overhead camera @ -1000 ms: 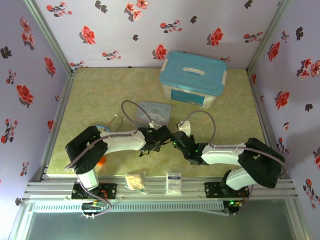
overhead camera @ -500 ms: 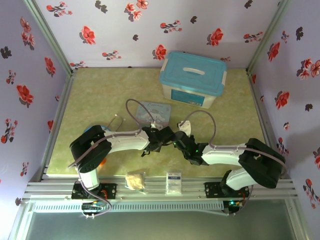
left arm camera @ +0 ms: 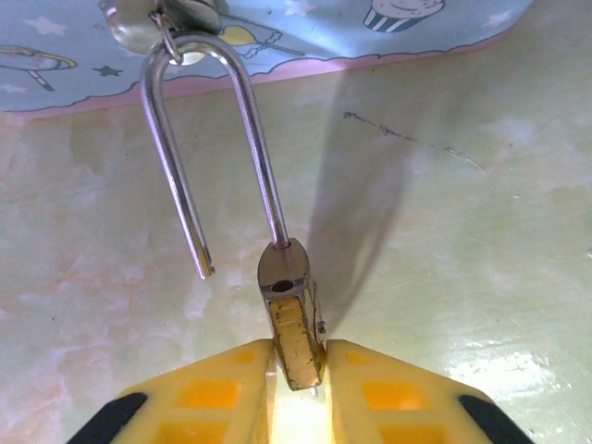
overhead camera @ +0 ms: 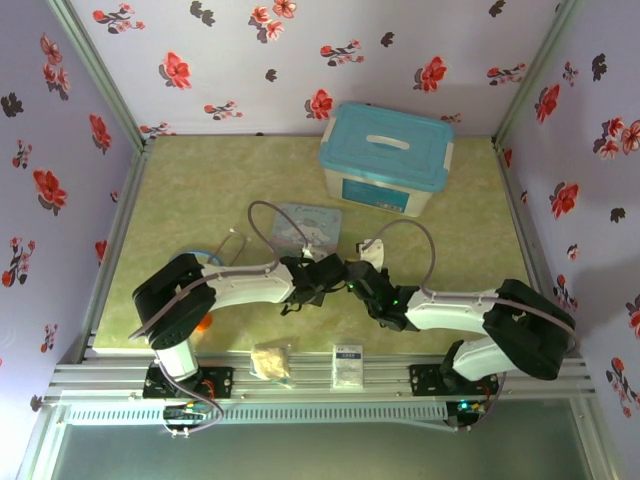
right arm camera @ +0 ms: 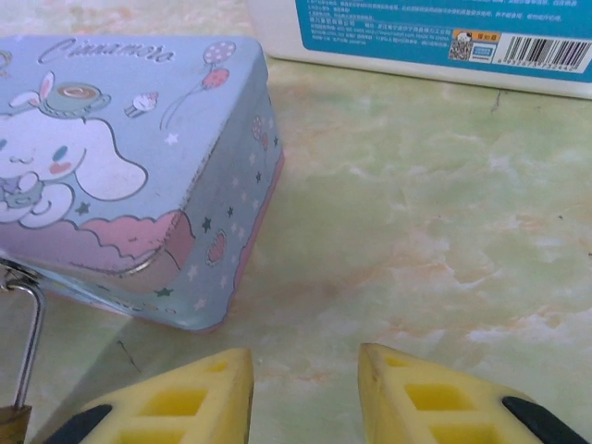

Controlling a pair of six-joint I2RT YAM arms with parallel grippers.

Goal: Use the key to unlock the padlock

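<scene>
Left claw [left arm camera: 298, 351] is clenched on the padlock [left arm camera: 289, 319], yellow pads pressed on both sides of the brass body. The padlock is held upright just off the near side of the cartoon tin [left arm camera: 277, 46]. Its shackle [left arm camera: 248, 120] is popped: one leg sits in the body, and the other leg's tip hangs free beside it. The top of the shackle loops through the metal ring [left arm camera: 139, 23] on the tin's edge.

Right claw [right arm camera: 305, 370] is released, fingers apart with bare tabletop [right arm camera: 416, 231] between them. It sits low near the tin's corner, and the shackle shows at the left edge of its wrist view.

From above, both claws meet around the middle of the tabletop, toward the near edge, just on the near side of the tin; the padlock is hidden under them there. The blue-lidded storage box [overhead camera: 385, 160] stands at the far edge just right of centre, close behind and to the right of the tin. A small white box [overhead camera: 347, 365] and a beige crumpled wad [overhead camera: 270, 360] lie on the near rail.
</scene>
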